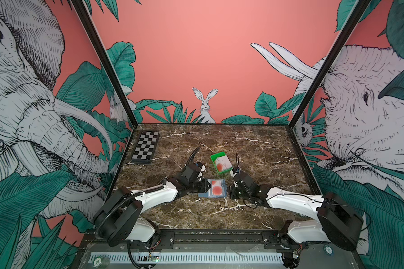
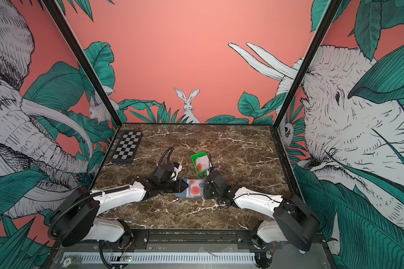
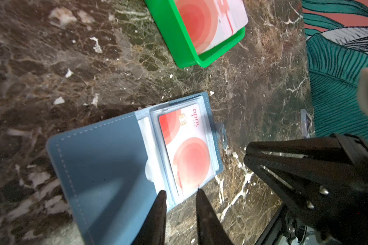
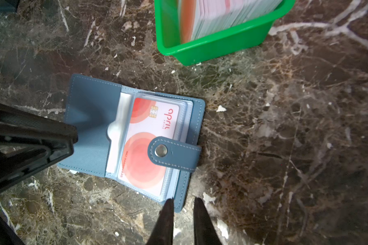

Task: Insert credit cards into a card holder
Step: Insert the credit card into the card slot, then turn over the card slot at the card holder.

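Note:
The slate-blue card holder (image 1: 204, 195) (image 2: 181, 195) lies open on the marble between my two grippers. One credit card (image 3: 187, 148) (image 4: 149, 131), pale with red circles, sits in its top clear sleeve. The snap tab (image 4: 172, 151) stands up at the holder's right edge. More credit cards (image 1: 223, 164) (image 2: 202, 164) stand stacked in the green tray (image 1: 214, 158) behind. My left gripper (image 3: 180, 190) (image 1: 207, 186) has its tips narrowly apart at the sleeves' edge. My right gripper (image 4: 183, 199) (image 1: 228, 190) is slightly open at the holder's corner, with bare marble between its fingers.
A checkerboard (image 1: 145, 146) (image 2: 127, 146) lies at the back left of the table. The green tray (image 3: 172, 36) (image 4: 210, 48) stands just beyond the holder. Printed walls close in the sides and back.

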### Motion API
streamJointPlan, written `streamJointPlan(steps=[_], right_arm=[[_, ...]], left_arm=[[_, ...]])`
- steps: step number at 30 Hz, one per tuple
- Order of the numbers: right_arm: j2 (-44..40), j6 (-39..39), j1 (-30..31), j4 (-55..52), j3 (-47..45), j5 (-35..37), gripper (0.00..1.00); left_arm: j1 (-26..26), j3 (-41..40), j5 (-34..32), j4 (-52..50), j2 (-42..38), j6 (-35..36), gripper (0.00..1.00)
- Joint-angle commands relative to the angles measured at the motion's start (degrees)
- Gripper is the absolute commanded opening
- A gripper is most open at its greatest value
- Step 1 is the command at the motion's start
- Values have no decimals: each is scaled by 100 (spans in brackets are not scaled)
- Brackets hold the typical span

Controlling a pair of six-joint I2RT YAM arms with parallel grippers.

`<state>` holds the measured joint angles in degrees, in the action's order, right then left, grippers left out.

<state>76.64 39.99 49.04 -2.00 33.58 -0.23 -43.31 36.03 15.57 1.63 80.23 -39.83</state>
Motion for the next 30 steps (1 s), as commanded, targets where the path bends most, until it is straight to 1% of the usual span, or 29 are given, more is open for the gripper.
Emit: streamJointPlan(steps=[1,4,6,9,13,18,24,30], right_arm=[[-12,104,36,48,68,11,15],[31,241,36,158,5,-97,14],[131,248,36,365,-18,-293,14],[427,152,36,578,103,-675,14],[833,181,37,900,206,-858,14],[1132,407,36,1299,211,-724,14],[1063,531,36,1138,241,-441,16],[1102,502,36,1000,358,-427,17]], left_arm=[[-67,150,-200,48,66,59,25],[-83,168,-268,32,128,15,24],[-86,264,-248,-13,228,11,24],[-86,465,-169,-42,488,-42,23],[-85,586,-228,38,782,-79,19],[-88,643,-187,4,995,-87,17],[-81,728,103,66,1287,2,16],[-86,581,-87,55,1182,-41,12]])
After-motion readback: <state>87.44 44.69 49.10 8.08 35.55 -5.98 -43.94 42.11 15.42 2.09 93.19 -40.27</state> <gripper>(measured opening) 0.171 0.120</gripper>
